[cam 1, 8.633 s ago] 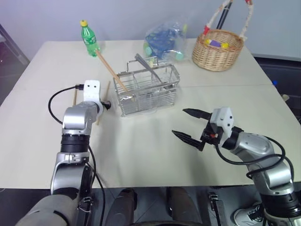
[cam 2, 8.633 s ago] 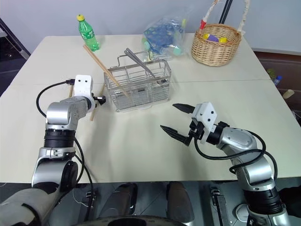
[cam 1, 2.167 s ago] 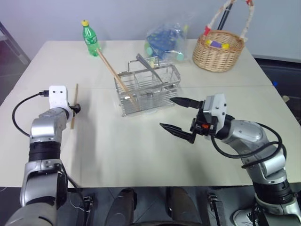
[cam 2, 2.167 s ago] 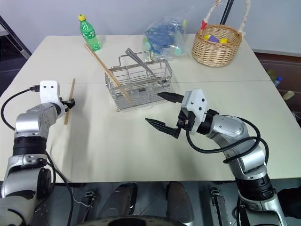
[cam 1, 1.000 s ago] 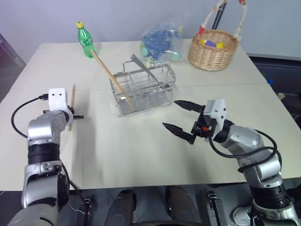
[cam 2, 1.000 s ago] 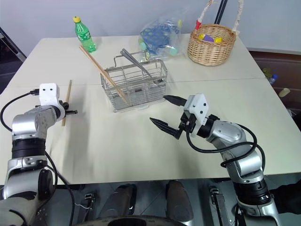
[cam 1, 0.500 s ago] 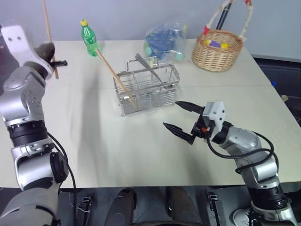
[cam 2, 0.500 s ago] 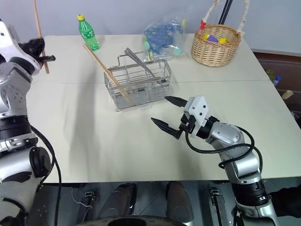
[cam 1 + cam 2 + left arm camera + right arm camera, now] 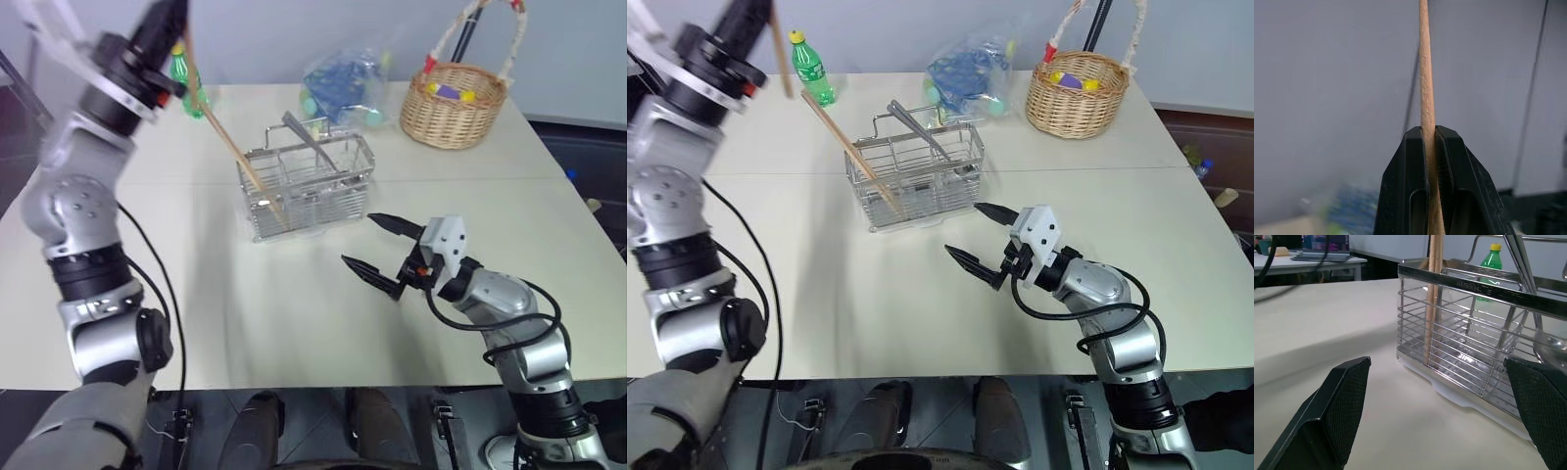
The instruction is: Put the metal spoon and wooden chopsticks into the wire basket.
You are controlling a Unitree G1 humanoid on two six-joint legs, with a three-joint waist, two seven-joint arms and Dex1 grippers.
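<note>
The wire basket (image 9: 309,191) stands mid-table. Two wooden chopsticks lean out of its left end, and the metal spoon (image 9: 306,135) rests in it with the handle up. My left gripper (image 9: 756,12) is raised high at the far left, shut on a third wooden chopstick (image 9: 780,54). In the left wrist view the stick (image 9: 1425,73) runs straight up between the black fingers (image 9: 1408,186). My right gripper (image 9: 358,239) hovers open, low over the table, right of the basket. The basket (image 9: 1474,333) also appears between the fingers in the right wrist view.
A green bottle (image 9: 806,69) stands at the back left. Behind the wire basket lies a clear bag of blue things (image 9: 965,73). A wicker basket (image 9: 1078,88) with a hoop handle sits at the back right.
My left arm has lifted the chopstick off the table, up and to the right, toward the wire basket. The right gripper has stayed in place, open.
</note>
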